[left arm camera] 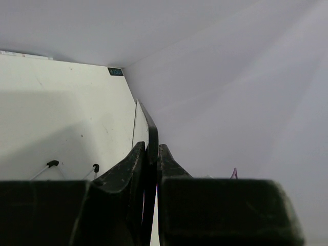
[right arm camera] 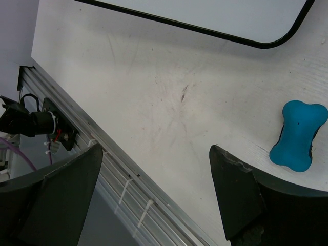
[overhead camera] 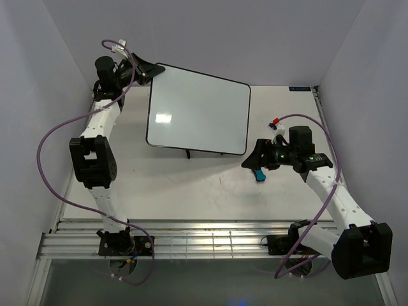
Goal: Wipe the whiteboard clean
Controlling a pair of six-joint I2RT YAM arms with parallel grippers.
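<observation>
The whiteboard (overhead camera: 197, 111) stands tilted on its wire stand at the back middle of the table, and its glossy white face shows no marks. My left gripper (overhead camera: 153, 71) is shut on the board's black rim at its top left corner. In the left wrist view the rim (left arm camera: 151, 130) runs straight between the closed fingertips of the left gripper (left arm camera: 149, 148). My right gripper (overhead camera: 250, 159) hovers open over the table, below the board's lower right corner. A blue bone-shaped eraser (right arm camera: 298, 136) lies on the table just outside the right gripper (right arm camera: 156, 154), beside one finger (right arm camera: 233, 189). The board's lower corner (right arm camera: 205, 13) shows above.
The black wire stand (overhead camera: 189, 153) pokes out under the board's lower edge, and its feet (left arm camera: 51, 164) rest on the table. An aluminium rail (right arm camera: 128, 174) runs along the table's near edge. White walls close in on the left, back and right.
</observation>
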